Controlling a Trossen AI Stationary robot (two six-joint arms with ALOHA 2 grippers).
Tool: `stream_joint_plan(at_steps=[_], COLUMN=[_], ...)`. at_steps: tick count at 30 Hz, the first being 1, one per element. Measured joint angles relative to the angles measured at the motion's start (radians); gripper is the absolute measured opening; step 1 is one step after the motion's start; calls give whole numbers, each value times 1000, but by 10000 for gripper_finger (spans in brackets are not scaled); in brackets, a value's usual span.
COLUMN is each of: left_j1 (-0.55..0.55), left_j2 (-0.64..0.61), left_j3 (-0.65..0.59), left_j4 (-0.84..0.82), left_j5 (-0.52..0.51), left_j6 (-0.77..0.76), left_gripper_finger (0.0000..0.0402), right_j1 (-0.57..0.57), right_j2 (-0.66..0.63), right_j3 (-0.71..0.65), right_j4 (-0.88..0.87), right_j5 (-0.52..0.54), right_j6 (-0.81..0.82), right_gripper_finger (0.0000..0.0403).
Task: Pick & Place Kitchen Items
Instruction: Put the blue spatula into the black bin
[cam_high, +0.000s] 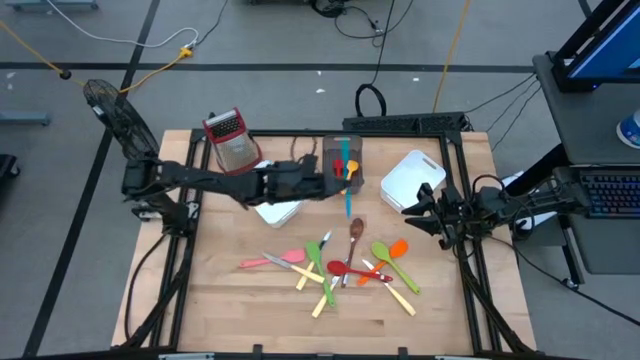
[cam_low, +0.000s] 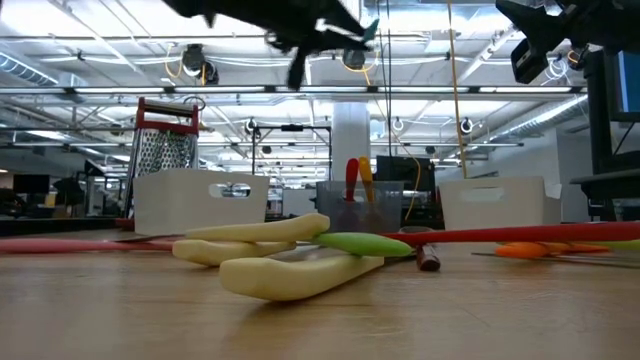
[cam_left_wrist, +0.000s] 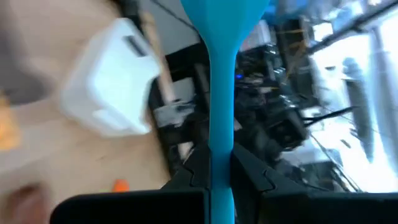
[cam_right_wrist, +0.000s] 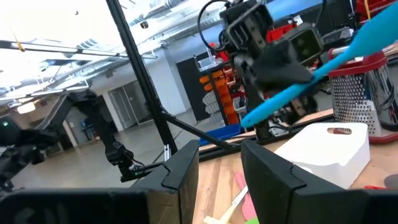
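While its jaws were clenched on the handle of a blue spatula (cam_left_wrist: 221, 93), the left gripper (cam_high: 338, 180) hung above the far middle of the table (cam_high: 230, 300), with the spatula's handle reaching down toward the near side. Just beneath it stood a grey bin (cam_high: 340, 160) holding a red utensil (cam_low: 351, 180) and an orange utensil (cam_low: 366, 178) upright. A white bin (cam_high: 278, 210) lay partly under the left arm, just to the left, and a red-topped box grater (cam_high: 232, 140) stood at the far left of the table.

Well to the right, the right gripper (cam_high: 420, 208) waited at the table's right edge with its fingers (cam_right_wrist: 186, 168) parted and nothing between them; a second white bin (cam_high: 412, 178) sat just to its far side.

Other kitchen items lay scattered on the near half of the table: a brown wooden spoon (cam_high: 355, 232), a red spoon (cam_high: 342, 269), two green spoons (cam_high: 383, 256) (cam_high: 313, 254), an orange spoon (cam_high: 397, 248), a pink spatula (cam_high: 283, 258) and several cream-handled pieces (cam_high: 400, 298), many crossing or touching one another.
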Motion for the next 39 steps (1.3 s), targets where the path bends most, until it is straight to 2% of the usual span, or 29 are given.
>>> stream_joint_plan(at_steps=[5, 8, 18, 28, 35, 39], left_j1=[61, 103, 213, 251, 280, 280], left_j2=[124, 167, 246, 263, 266, 264], left_j3=[152, 198, 224, 224, 223, 223], left_j4=[-2, -8, -30, -152, -240, -264], left_j5=[110, 154, 299, 347, 355, 313], left_j6=[55, 50, -9, -6, -69, -138], left_gripper_finger=[20, 20, 20, 20, 20, 20], right_j1=[0, 0, 0, 0, 0, 0], right_j2=[0, 0, 0, 0, 0, 0], right_j3=[0, 0, 0, 0, 0, 0], right_j4=[-1, -2, -17, -18, -18, -18], right_j5=[-4, -4, -4, -4, -4, 0], right_j6=[4, 4, 7, 5, 2, 5], right_gripper_finger=[114, 114, 114, 114, 114, 114])
